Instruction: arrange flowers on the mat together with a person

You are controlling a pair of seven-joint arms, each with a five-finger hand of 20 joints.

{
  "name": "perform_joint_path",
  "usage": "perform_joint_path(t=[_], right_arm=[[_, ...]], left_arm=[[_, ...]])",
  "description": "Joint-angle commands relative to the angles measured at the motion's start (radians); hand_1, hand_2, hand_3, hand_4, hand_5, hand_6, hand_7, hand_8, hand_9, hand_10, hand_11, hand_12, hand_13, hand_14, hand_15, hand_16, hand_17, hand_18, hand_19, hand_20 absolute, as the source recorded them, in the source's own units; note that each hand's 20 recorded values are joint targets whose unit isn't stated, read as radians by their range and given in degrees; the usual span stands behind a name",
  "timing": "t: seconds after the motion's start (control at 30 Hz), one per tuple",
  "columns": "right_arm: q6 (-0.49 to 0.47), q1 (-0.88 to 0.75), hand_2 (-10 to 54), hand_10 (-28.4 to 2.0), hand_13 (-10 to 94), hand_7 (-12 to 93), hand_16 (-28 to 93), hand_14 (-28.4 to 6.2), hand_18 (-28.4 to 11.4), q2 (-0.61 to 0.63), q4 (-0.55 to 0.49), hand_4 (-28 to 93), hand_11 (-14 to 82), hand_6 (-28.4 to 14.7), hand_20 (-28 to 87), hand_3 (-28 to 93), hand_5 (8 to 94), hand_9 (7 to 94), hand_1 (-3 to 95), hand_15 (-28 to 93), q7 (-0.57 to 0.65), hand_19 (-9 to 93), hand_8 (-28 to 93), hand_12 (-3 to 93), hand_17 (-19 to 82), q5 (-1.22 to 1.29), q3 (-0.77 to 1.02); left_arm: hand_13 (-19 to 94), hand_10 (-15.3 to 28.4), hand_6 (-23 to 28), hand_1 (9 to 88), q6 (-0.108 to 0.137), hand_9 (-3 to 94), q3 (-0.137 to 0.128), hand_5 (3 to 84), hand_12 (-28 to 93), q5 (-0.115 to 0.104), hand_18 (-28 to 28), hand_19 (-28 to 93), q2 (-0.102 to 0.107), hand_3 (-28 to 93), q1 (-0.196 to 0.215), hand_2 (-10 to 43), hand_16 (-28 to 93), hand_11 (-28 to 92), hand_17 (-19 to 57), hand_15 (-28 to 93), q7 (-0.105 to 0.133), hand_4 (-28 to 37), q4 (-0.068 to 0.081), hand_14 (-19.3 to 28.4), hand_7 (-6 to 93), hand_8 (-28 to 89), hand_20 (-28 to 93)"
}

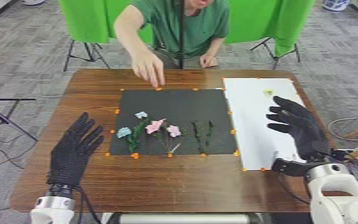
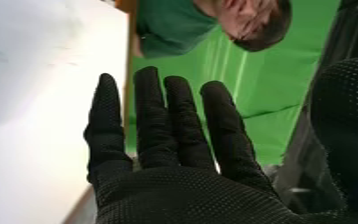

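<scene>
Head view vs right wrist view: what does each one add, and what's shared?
Head view: dark mat with pale blue flowers, pink flowers and green sprigs; left hand, open beside the mat; a person's hand at the mat's far edge.

Right wrist view: close-up of the right hand's palm; the person's dark hair.

Both: right hand with fingers extended, white sheet, a strip or more of brown table, green backdrop, green shirt.
</scene>
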Motion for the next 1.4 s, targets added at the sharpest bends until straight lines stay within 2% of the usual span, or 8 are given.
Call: perform_joint_path(t=[0.03, 0.4, 0.5, 0.63, 0.9, 1.07, 1.17, 1.4], right_arm=[[-0.079, -0.021, -5.9, -14.6, 28, 22, 22, -11.8, -21.6, -0.017, -0.016, -24, 19.5, -5.9, 34, 85, 31.9, 32.2, 19.7, 33, -0.025, 54, -12, 24.8, 6, -0.027, 0.067], [-0.062, 0.026, -6.0, -14.6, 30, 22, 22, -11.7, -21.6, 0.024, 0.020, -24, 20.0, -6.0, 35, 85, 32.3, 33.1, 19.9, 33, -0.048, 54, -12, 24.7, 7, -0.060, 0.053], [0.012, 0.096, -7.5, -14.5, 31, 22, 22, -11.7, -21.6, 0.093, 0.043, -25, 20.9, -6.2, 35, 84, 33.6, 34.4, 21.2, 35, 0.009, 56, -12, 24.3, 8, -0.219, 0.013], [0.000, 0.210, -9.5, -13.2, 36, 25, 18, -11.1, -21.6, 0.182, 0.118, -28, 23.8, -5.6, 37, 81, 34.3, 36.0, 23.6, 41, 0.033, 63, -13, 23.1, 13, -0.529, -0.024], [-0.141, 0.421, -9.5, -11.5, 31, 27, 17, -10.0, -19.9, 0.327, 0.265, -28, 23.9, -4.6, 37, 79, 29.8, 31.2, 26.6, 43, 0.187, 65, -14, 23.4, 13, -1.135, -0.162], [-0.118, 0.518, -9.5, -10.1, 34, 28, 17, -10.2, -19.2, 0.402, 0.374, -28, 24.2, -3.8, 42, 79, 31.0, 31.5, 28.6, 54, 0.255, 71, -14, 23.6, 13, -1.270, -0.290], [-0.213, 0.606, -9.5, -6.8, 40, 27, 15, -9.9, -18.6, 0.422, 0.417, -28, 23.5, -1.7, 45, 77, 33.7, 34.1, 32.0, 65, 0.290, 76, -16, 21.5, 16, -1.322, -0.375], [-0.241, 0.774, -9.5, -6.5, 47, 27, 14, -9.3, -17.8, 0.426, 0.579, -28, 22.4, -2.5, 47, 77, 33.5, 33.8, 35.5, 74, 0.263, 82, -15, 20.6, 21, -1.364, -0.541]], left_arm=[[20, 10.1, 3.5, 26.3, -0.006, 21.6, 0.003, 30.5, 13, 0.003, 21.1, 38, -0.002, 69, 0.008, -4.7, 4, 15, -11.0, 19, -0.004, -28.3, 0.008, 13.2, 12.8, -8, 9], [20, 10.1, 3.5, 26.3, 0.003, 21.6, -0.008, 30.5, 13, 0.004, 21.1, 38, -0.007, 69, 0.010, -4.7, 5, 16, -11.0, 19, -0.003, -28.3, 0.003, 13.1, 12.7, -8, 9], [20, 10.0, 3.5, 26.3, 0.004, 21.5, -0.009, 30.4, 13, 0.004, 21.1, 39, -0.007, 69, 0.008, -4.7, 5, 16, -11.0, 19, -0.004, -28.3, 0.004, 13.2, 12.8, -8, 9], [20, 10.0, 3.5, 26.4, 0.006, 21.6, -0.006, 30.4, 13, 0.004, 21.1, 39, -0.007, 69, 0.010, -4.7, 5, 15, -11.0, 19, 0.000, -28.3, 0.003, 13.1, 12.7, -8, 9], [20, 10.1, 3.5, 26.3, 0.015, 21.6, 0.003, 30.4, 13, 0.004, 21.2, 39, -0.001, 69, 0.013, -4.8, 5, 16, -11.0, 19, 0.008, -28.3, 0.001, 13.1, 12.7, -8, 9], [20, 10.1, 3.5, 26.3, 0.020, 21.6, 0.006, 30.5, 13, 0.000, 21.1, 39, 0.005, 69, 0.016, -4.7, 5, 15, -11.0, 19, 0.013, -28.3, 0.000, 13.2, 12.7, -8, 9], [20, 10.0, 3.5, 26.4, 0.027, 21.6, 0.009, 30.6, 13, -0.005, 21.2, 39, 0.010, 69, 0.017, -4.7, 5, 15, -11.0, 19, 0.020, -28.3, 0.000, 13.2, 12.8, -8, 9], [20, 10.1, 3.5, 26.3, 0.028, 21.6, 0.012, 30.6, 13, -0.004, 21.2, 39, 0.011, 69, 0.017, -4.7, 5, 15, -11.0, 19, 0.019, -28.3, 0.000, 13.2, 12.7, -8, 9]])
